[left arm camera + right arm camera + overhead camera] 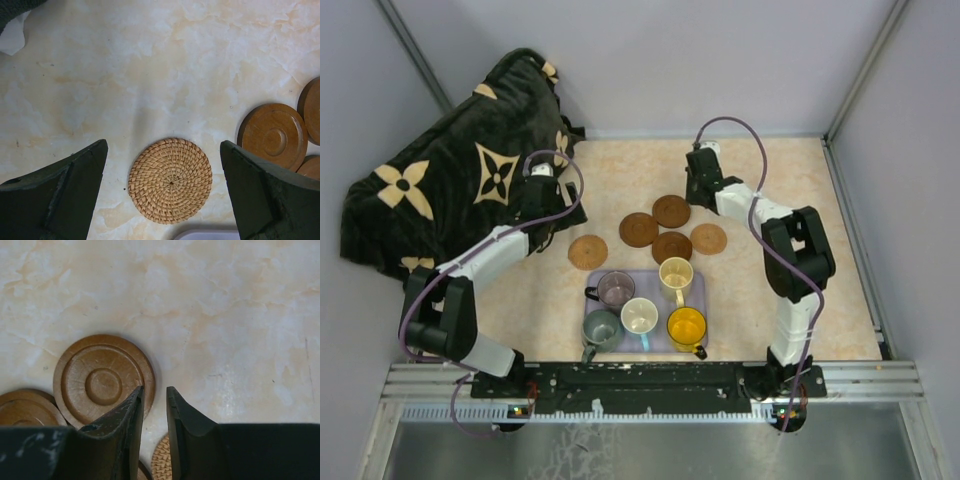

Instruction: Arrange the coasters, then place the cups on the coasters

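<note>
Five coasters lie on the marble table: a woven tan coaster [588, 251], a second woven tan coaster [709, 238], and three dark brown ones [639, 229], [671, 210], [672, 246]. The cups stand on the lavender tray [698, 300]: smoky purple [616, 288], cream [675, 273], grey-green [601, 328], white with a blue handle [640, 316], yellow-orange [686, 326]. My left gripper [164, 145] hangs open above the left woven coaster [170, 180]. My right gripper [154, 389] has its jaws nearly together with nothing between them. Its left fingertip overlaps the right rim of a dark coaster [102, 382].
A black blanket [450, 190] with tan flower shapes lies heaped at the back left, close behind the left arm. Grey walls enclose the table on three sides. Beside the left gripper's right finger lies a dark brown coaster [272, 135].
</note>
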`<control>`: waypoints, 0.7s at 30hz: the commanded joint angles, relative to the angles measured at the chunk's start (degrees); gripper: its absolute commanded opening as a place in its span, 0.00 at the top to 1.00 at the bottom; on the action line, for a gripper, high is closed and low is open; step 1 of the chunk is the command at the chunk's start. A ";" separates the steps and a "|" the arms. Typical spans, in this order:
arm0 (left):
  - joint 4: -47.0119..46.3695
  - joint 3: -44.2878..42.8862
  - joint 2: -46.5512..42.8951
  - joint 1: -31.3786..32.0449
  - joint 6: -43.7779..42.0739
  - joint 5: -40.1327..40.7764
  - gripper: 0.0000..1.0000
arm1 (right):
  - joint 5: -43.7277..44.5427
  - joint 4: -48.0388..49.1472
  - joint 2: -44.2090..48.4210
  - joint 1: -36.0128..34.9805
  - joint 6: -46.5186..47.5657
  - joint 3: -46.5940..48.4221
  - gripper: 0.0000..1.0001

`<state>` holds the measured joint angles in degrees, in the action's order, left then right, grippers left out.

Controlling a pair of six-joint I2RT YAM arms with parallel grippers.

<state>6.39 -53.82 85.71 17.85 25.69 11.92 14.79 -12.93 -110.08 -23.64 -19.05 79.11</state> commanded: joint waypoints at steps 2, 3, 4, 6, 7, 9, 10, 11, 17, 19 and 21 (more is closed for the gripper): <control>-1.36 -0.22 -1.07 -0.47 0.32 2.10 0.01 | -4.95 1.78 -2.94 -1.14 0.75 5.33 0.75; -1.30 -0.04 -1.34 -0.49 0.32 2.28 0.01 | -5.25 1.48 -3.46 -1.53 0.95 5.83 0.75; -1.30 0.13 -1.60 -0.53 0.33 2.43 0.01 | -5.45 1.37 -3.87 -2.03 1.14 6.28 0.75; -1.29 0.57 -1.98 -0.53 0.19 2.70 0.01 | -5.77 1.33 -4.67 -2.99 1.58 6.83 0.75; -1.22 0.71 -2.10 -0.60 0.25 2.80 0.01 | -5.82 1.21 -5.16 -3.42 1.71 7.03 0.75; -1.08 0.97 -2.30 -0.66 0.31 2.91 0.01 | -5.96 0.74 -6.15 -4.13 1.77 7.83 0.75; -0.96 1.04 -2.37 -0.70 0.32 2.91 0.01 | -6.12 0.46 -6.75 -4.37 1.74 8.11 0.75; -0.87 1.13 -2.43 -0.75 0.32 2.93 0.01 | -6.29 0.24 -7.25 -4.48 1.67 8.32 0.75; -1.14 1.85 -2.53 -1.05 0.64 2.79 0.01 | -7.71 -0.28 -9.16 -5.16 1.48 8.88 0.75; -1.18 1.88 -2.32 -1.15 0.71 2.62 0.01 | -7.58 -1.07 -10.11 -5.27 1.21 9.30 0.75; -1.17 1.99 -2.23 -1.23 0.80 2.58 0.01 | -6.43 -2.28 -11.00 -5.28 0.29 9.40 0.74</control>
<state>6.35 -52.51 84.62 16.99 25.91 14.15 7.90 -14.31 -119.44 -28.51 -18.44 85.34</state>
